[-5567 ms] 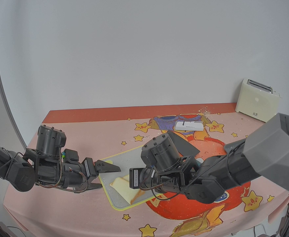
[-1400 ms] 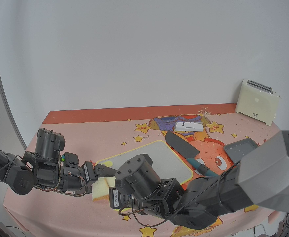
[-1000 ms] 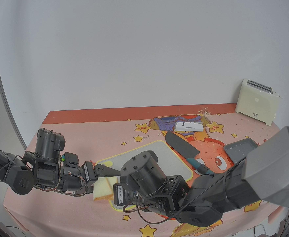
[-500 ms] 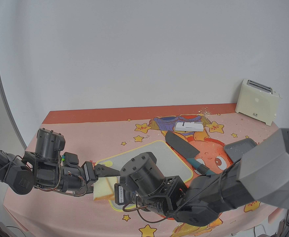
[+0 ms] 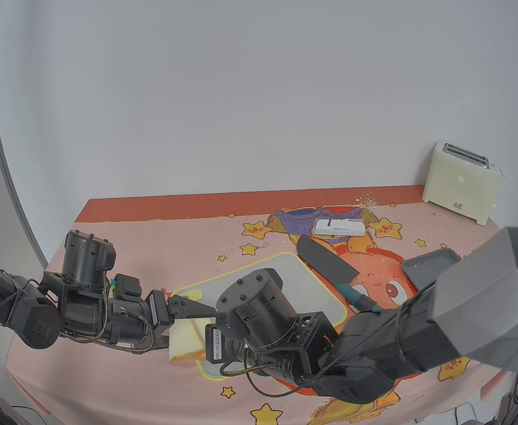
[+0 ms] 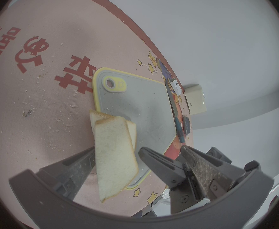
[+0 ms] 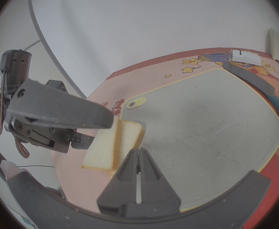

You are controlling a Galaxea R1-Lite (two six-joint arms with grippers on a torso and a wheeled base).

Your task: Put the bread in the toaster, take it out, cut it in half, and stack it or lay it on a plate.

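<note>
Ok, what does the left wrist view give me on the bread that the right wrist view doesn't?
Left wrist adds: the broad face of the bread halves, close to one jaw of the left gripper with a wide gap to the other, so it is open. It also adds crumbs on the tablecloth beside the cutting board.
Right wrist adds: the crust sides of the two overlapping halves, and the right gripper with its shut jaws seen head-on, tip by the bread.
Shared: both grippers, bread at the cutting board's edge, knife, toaster.
</note>
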